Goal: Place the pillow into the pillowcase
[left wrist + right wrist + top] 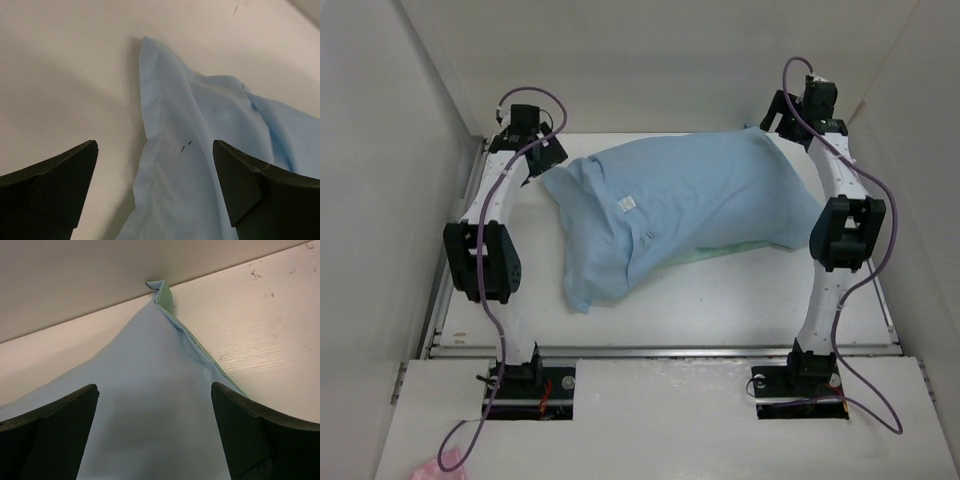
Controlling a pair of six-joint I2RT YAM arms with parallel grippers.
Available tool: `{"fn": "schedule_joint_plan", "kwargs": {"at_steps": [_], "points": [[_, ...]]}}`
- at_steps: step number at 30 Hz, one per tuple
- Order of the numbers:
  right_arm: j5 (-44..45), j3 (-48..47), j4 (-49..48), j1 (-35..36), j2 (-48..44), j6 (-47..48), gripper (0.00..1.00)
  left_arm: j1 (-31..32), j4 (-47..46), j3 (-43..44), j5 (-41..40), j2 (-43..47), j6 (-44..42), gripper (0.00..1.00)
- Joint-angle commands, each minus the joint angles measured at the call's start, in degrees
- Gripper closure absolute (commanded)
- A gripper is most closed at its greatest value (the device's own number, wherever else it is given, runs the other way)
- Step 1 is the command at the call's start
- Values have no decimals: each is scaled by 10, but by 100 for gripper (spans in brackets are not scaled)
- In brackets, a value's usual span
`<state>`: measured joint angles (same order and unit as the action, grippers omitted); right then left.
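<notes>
The light-blue pillowcase (690,205) lies across the far half of the white table (720,310). Its right part is plump and its left end hangs limp toward the front. No white pillow shows; it is hidden. My left gripper (535,150) stands open at the case's far left corner, and the left wrist view shows that crumpled corner (175,165) between and beyond the gripper (155,145), with the fingers touching nothing. My right gripper (782,118) is open at the far right corner, the fabric (150,405) lying under the gripper (155,387), ungripped, its tip (160,290) against the back wall.
White walls close in the table at the back (650,60), left and right. A metal rail (660,350) runs along the table's near edge in front of the arm bases. A pink scrap (428,468) lies at the bottom left.
</notes>
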<state>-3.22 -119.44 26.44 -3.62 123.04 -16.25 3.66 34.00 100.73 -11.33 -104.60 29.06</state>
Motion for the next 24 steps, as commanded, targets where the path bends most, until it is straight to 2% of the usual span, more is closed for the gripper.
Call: {"fn": "schedule_joint_plan", "kwargs": {"at_steps": [1, 7, 8, 9, 11, 12, 13, 15, 18, 19, 22, 23, 24], "points": [[-49, -80, 29, -1, 39, 14, 0, 1, -13, 17, 79, -40, 0, 0], [-82, -150, 29, -1, 134, 14, 0, 7, -13, 72, 138, -159, 6, 0], [-130, -156, 24, -1, 142, 14, 0, 7, -18, 79, 149, -170, 6, 0], [-167, -156, 16, -1, 155, 20, 4, 20, -24, 96, 155, -189, 6, 2], [-242, -156, 3, -1, 162, 36, 26, 32, -32, 115, 172, -200, -1, 48], [-292, -156, 3, -1, 162, 43, 39, 37, -38, 135, 177, -200, -1, 82], [-312, -156, -3, -1, 162, 65, 68, 43, -45, 143, 183, -200, -1, 100], [-332, -150, -16, -1, 142, 70, 100, 49, -74, 143, 199, -188, -25, 100], [-326, -153, -73, -1, 79, 80, 100, 49, -89, 217, 194, -157, -31, 100], [-326, -182, -85, -1, 63, 80, 100, 43, -77, 310, 194, -157, -40, 100], [-303, -250, -132, -1, 8, 60, 100, 31, -24, 454, 189, -165, -46, 100], [-294, -251, -153, -1, -31, 50, 100, 21, -31, 475, 189, -137, -46, 100], [-287, -237, -196, -1, -55, 45, 100, 21, -44, 460, 189, -113, -46, 100]]}}
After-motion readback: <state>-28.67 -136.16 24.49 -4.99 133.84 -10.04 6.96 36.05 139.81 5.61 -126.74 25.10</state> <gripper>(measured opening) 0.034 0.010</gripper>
